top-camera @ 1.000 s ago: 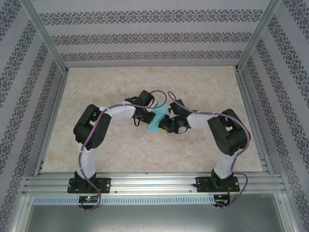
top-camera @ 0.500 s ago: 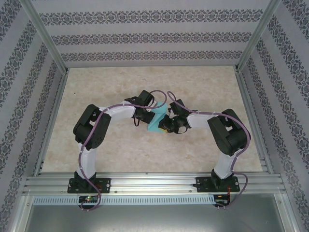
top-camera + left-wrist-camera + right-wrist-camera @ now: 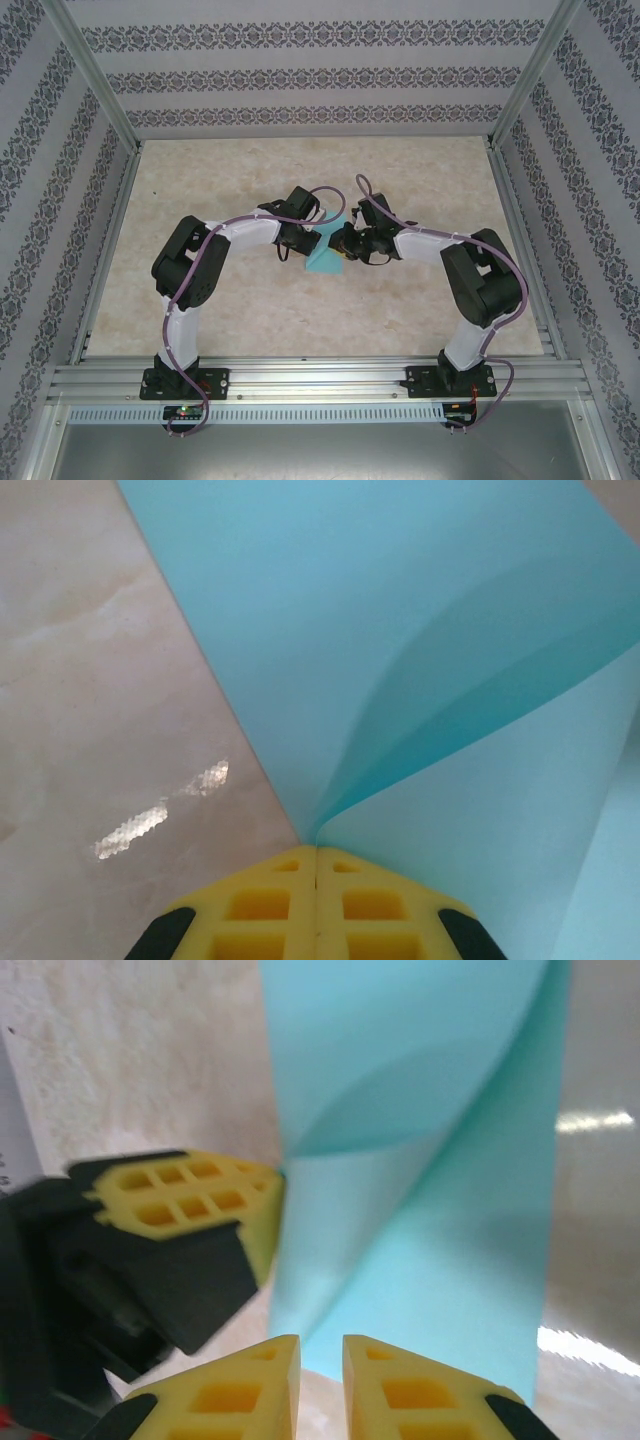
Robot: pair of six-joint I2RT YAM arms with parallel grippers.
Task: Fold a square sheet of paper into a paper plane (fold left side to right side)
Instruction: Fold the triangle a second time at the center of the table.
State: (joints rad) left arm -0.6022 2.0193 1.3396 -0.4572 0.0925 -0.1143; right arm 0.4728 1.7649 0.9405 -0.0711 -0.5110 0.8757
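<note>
Thin teal-blue square paper sheet (image 3: 325,258) lies curled at the middle of the beige marbled desk (image 3: 230,170). The left pincer (image 3: 317,852) is closed on its folded part. The right pincer (image 3: 320,1345) stands slightly apart at its edge, holding nothing.

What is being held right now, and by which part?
The left end effector pinches the square sheet of paper where its curled-over layers meet. The right end effector does not grip its near edge.

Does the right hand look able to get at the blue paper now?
Probably yes: the right hand faces the paper, near edge just ahead, nothing between; the left hand pinches it off to the side.
</note>
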